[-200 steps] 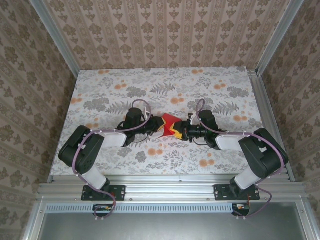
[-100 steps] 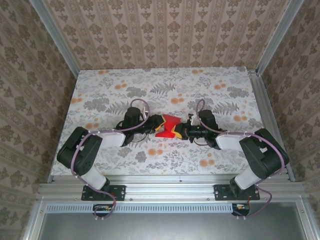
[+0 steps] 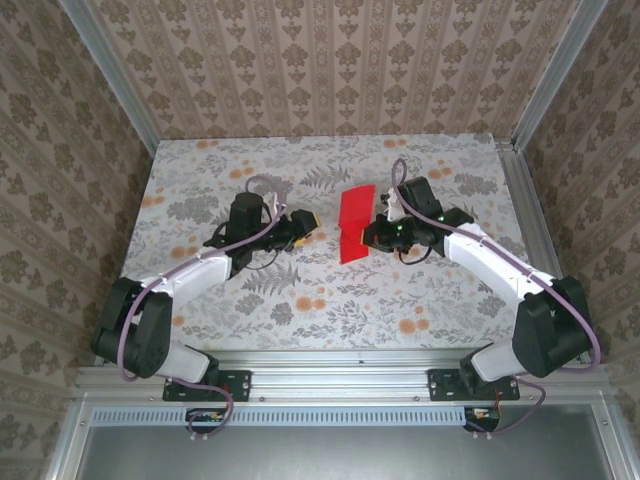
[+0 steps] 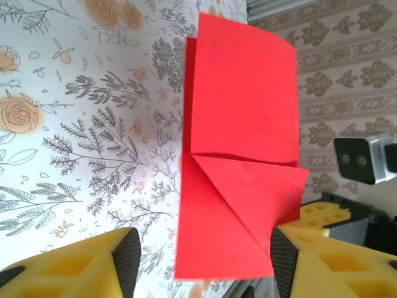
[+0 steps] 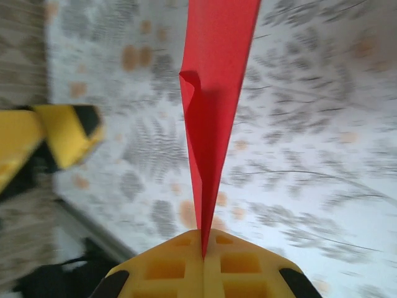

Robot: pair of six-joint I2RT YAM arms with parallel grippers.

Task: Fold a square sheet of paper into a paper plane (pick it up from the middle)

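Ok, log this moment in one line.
right gripper: shut on folded red paper | left gripper: open, apart from it | paper: upright in the grip, facing the left gripper

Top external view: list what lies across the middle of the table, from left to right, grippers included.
left gripper, jaws open → the square sheet of paper, red, partly folded and held on edge → right gripper, shut on the paper's right edge.
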